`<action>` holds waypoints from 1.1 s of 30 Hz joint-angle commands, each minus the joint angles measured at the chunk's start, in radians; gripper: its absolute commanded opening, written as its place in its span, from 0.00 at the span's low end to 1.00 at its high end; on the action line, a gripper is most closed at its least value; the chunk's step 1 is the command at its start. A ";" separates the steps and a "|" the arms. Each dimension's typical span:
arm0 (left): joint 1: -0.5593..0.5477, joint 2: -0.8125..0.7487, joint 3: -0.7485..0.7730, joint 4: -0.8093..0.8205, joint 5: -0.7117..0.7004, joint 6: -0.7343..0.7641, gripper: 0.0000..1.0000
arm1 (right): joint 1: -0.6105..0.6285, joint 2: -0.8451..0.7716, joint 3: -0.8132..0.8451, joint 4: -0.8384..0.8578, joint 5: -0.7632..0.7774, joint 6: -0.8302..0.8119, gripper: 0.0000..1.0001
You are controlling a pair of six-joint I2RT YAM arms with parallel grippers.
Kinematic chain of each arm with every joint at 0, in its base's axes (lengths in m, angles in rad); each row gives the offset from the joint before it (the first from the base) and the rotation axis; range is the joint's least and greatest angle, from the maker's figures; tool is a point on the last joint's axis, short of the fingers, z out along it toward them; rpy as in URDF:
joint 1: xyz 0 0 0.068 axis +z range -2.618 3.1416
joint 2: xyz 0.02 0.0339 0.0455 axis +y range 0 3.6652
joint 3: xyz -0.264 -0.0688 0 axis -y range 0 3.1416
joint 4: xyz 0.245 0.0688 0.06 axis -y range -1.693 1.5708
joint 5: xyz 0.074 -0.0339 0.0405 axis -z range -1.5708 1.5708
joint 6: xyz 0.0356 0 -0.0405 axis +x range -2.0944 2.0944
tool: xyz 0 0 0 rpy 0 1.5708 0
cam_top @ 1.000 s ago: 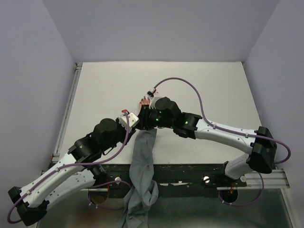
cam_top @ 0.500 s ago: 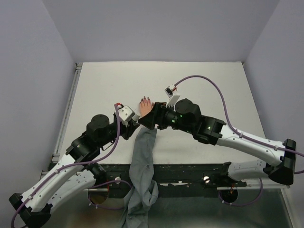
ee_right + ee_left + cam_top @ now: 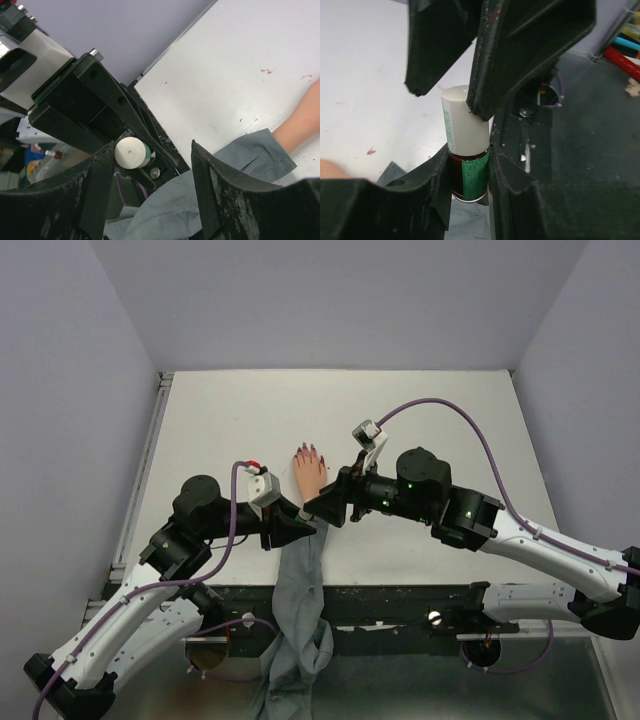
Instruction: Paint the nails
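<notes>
The peach mannequin hand (image 3: 308, 470) lies flat on the white table, its dark red nails (image 3: 305, 449) pointing away from me. Its grey sleeve (image 3: 300, 575) hangs over the near edge. My left gripper (image 3: 298, 528) is shut on a small dark bottle (image 3: 469, 175) with a green label and a white cap (image 3: 462, 122), held level above the sleeve. My right gripper (image 3: 318, 508) is open and faces the left one. In the right wrist view the cap (image 3: 131, 152) sits just inside the left finger of the right gripper (image 3: 150, 170). In the left wrist view one right finger (image 3: 520, 55) touches the cap.
The white table (image 3: 450, 420) has small red paint specks (image 3: 267, 71). A dark metal ledge (image 3: 400, 600) runs along the near edge. Purple cables (image 3: 440, 410) loop above both arms. Grey walls stand on three sides.
Both grippers have risen and moved a little to the right. The hand is now uncovered. The right arm has swung to the right and its open jaws now face the bottle cap.
</notes>
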 commanded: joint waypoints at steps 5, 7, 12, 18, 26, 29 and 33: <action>0.008 0.038 0.007 0.133 0.320 -0.092 0.00 | 0.006 -0.023 0.058 -0.018 -0.231 -0.126 0.59; 0.007 0.038 0.004 0.139 0.320 -0.098 0.00 | 0.004 -0.017 0.060 -0.018 -0.251 -0.132 0.55; 0.011 0.037 0.002 0.139 0.306 -0.100 0.00 | 0.006 -0.003 0.060 -0.010 -0.315 -0.140 0.50; 0.013 0.037 0.002 0.139 0.293 -0.101 0.00 | 0.004 -0.003 0.058 -0.012 -0.319 -0.149 0.37; 0.014 0.038 0.002 0.134 0.285 -0.098 0.00 | 0.004 0.008 0.058 -0.006 -0.303 -0.152 0.02; 0.013 0.037 0.002 0.133 0.283 -0.097 0.00 | 0.004 0.008 0.055 -0.003 -0.297 -0.157 0.01; 0.013 0.037 0.002 0.131 0.280 -0.095 0.00 | 0.006 0.009 0.051 0.002 -0.293 -0.157 0.01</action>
